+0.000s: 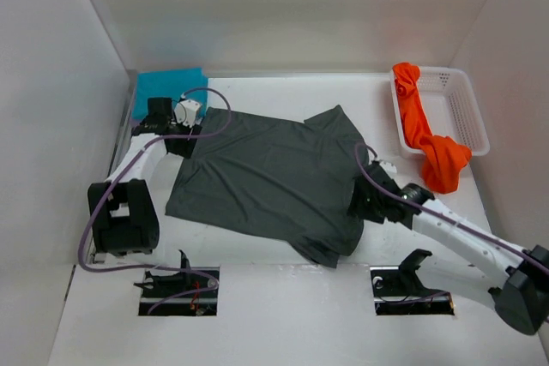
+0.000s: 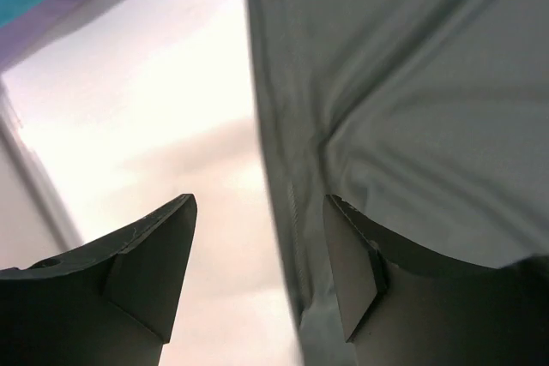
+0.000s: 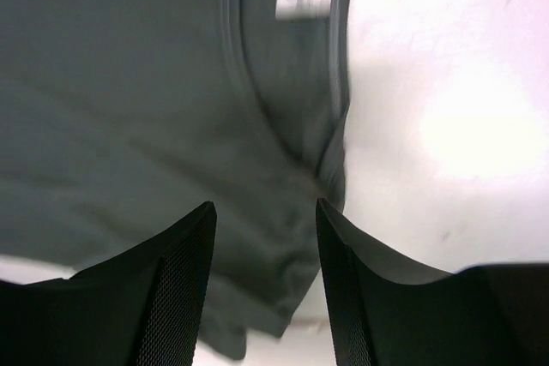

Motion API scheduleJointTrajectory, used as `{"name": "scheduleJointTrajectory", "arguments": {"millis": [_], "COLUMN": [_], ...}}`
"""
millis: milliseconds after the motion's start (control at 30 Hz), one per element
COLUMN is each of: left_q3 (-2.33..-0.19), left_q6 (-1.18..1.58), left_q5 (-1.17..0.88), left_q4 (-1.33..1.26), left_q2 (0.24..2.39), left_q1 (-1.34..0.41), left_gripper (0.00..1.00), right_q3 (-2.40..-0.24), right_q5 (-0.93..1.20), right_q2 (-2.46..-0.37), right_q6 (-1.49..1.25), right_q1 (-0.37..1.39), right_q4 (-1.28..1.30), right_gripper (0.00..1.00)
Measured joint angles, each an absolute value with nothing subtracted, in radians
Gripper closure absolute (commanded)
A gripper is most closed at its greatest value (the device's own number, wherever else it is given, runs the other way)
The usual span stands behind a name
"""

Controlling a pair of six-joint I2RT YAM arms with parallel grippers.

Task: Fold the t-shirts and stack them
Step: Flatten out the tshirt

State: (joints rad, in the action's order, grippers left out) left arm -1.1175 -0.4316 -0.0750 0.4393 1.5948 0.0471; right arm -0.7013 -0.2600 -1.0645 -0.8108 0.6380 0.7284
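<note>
We note a white table [image 1: 274, 92]. Plain white walls [image 1: 292, 6] rise behind it and on both sides. Two dark rectangular cut-outs [image 1: 178, 291] at its near edge. Light soft, even.

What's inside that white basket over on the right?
A bright orange t-shirt is bunched along the left side of the basket and spills over its near rim. The rest looks bare. Anything under the cloth is hidden.

The flat t-shirt [image 1: 274, 173] lies in the middle of the counter [image 1: 283, 96]. The folded t-shirt [image 1: 167, 92] sits in its far left corner. The hanging t-shirt [image 1: 422, 133] drapes over the basket [image 1: 472, 122], far right.
</note>
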Motion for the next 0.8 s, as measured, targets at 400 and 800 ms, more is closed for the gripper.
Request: {"name": "scheduleJointTrajectory", "arguments": {"millis": [400,800], "left_q3": [-0.827,-0.831], "left_q6": [-0.523,-0.524], "left_q5": [0.044,0.08], "left_q4": [0.525,0.53], "left_q2": [1.515,1.522], "left_q1": [0.091,0.084], "left_gripper": [0.41,0.42], "right_q3": [-0.462,-0.396], "right_q5": [-0.115,-0.038], "right_q2": [-0.957,-0.939], "right_q6": [-1.183,-1.29], "right_q1": [0.864,0.801], "right_q4": [0.802,0.624], "right_gripper": [0.46,1.0]}}
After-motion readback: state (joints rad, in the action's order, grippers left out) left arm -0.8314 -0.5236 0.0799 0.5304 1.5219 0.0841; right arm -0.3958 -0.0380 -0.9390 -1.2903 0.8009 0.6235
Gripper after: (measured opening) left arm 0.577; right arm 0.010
